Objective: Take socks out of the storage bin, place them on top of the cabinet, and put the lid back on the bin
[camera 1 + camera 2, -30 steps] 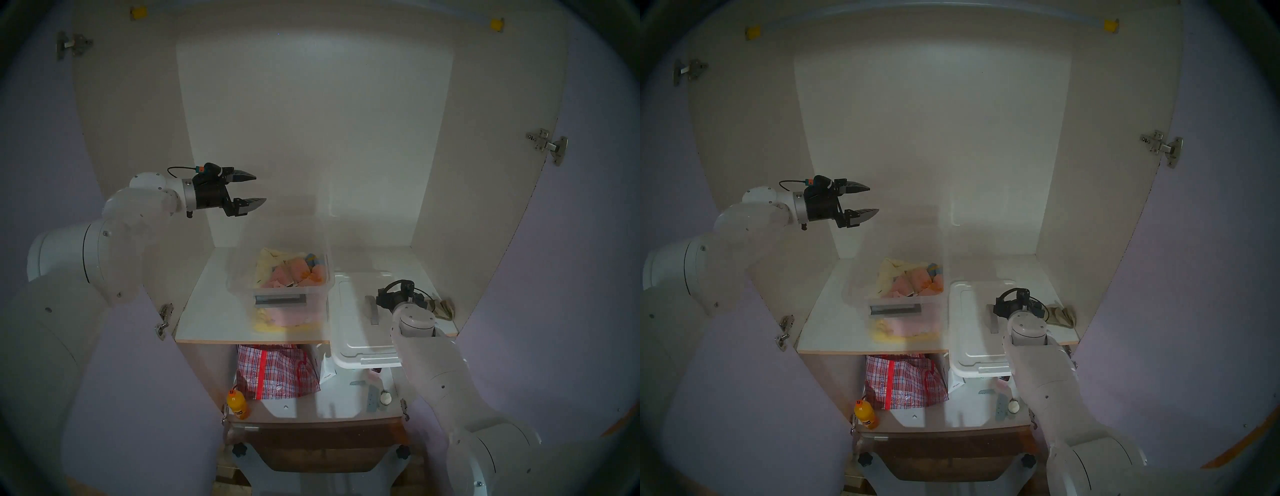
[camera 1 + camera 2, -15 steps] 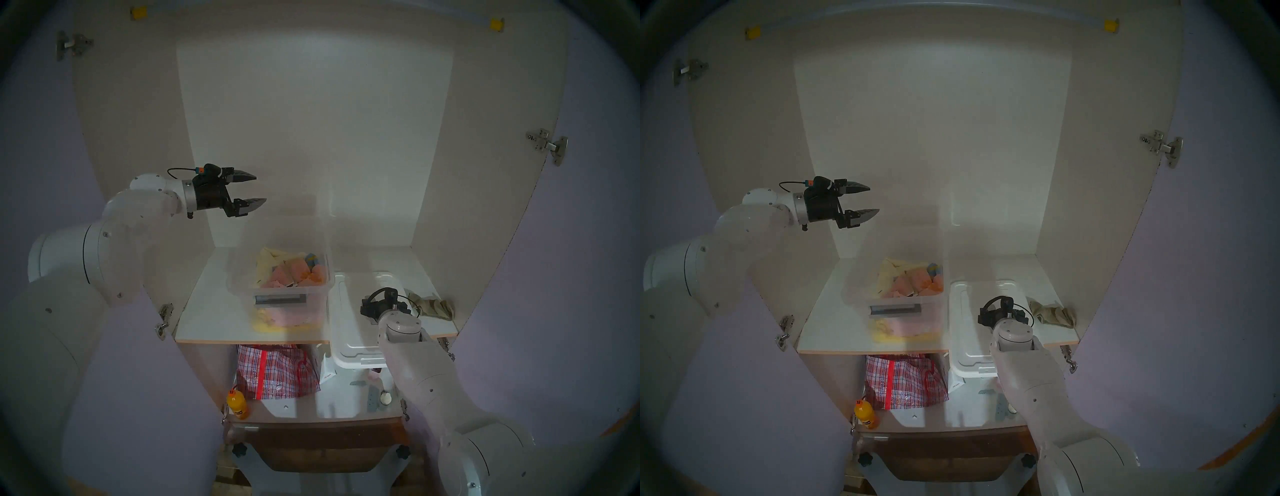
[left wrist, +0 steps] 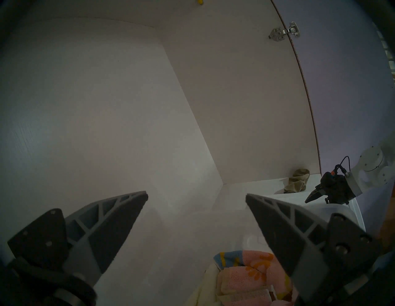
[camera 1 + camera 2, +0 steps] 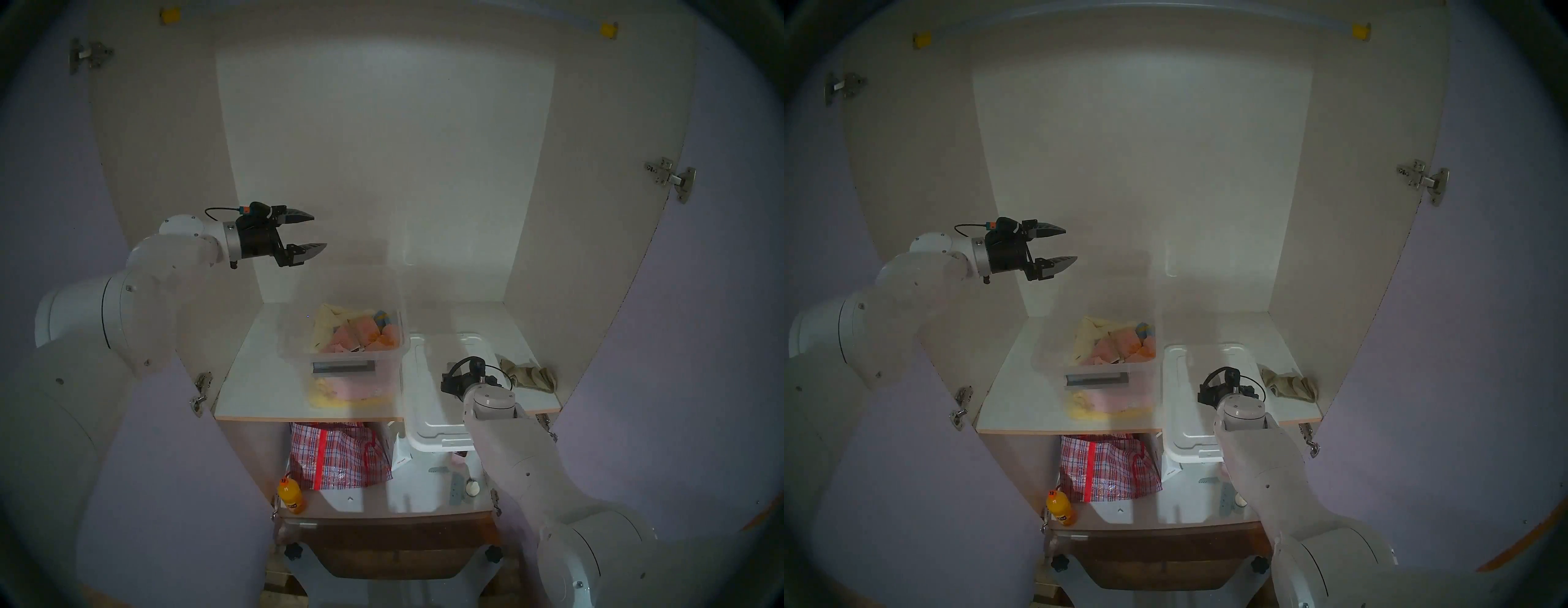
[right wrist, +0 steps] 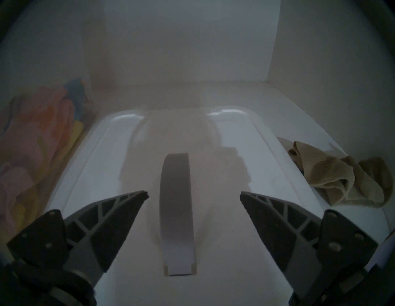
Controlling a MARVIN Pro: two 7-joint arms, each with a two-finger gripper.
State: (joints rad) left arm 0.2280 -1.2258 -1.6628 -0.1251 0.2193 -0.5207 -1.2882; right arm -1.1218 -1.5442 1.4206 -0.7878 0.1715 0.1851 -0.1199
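Our left gripper [image 4: 309, 234] hangs high at the left of the cabinet [image 4: 382, 170], fingers spread wide with nothing between them. We judge it is parked there to stay clear of the work below. Beneath it and to its right sits the storage bin [image 4: 343, 365], a clear tub standing open on the white shelf board [image 4: 259, 382]. Inside the bin we see pale yellow cloth [image 4: 326, 322] toward the left, pink cloth [image 4: 365, 331] with orange marks in the middle, and a blue-and-yellow piece [image 4: 380, 316] at the far right corner; more pink and yellow shows through the front wall under the grey handle recess. No khaki fabric shows among them.

Just right of the bin lies the lid [image 4: 428, 395], flat, its near end overhanging the shelf's front edge. We take it that it was set there to leave the bin's mouth free.

Our right gripper [image 5: 194, 195] is low over the lid, jaws wide and empty, one finger on either side of the lid's grey strip handle [image 5: 176, 211], which runs straight ahead between them. We read this as lining up to pinch that handle; whether the fingertips touch the lid we cannot tell.

To the right of this gripper, the socks [image 5: 339, 181] lie crumpled on the shelf, touching the lid's right edge, near the cabinet's side wall. That part looks done; the lid remains.
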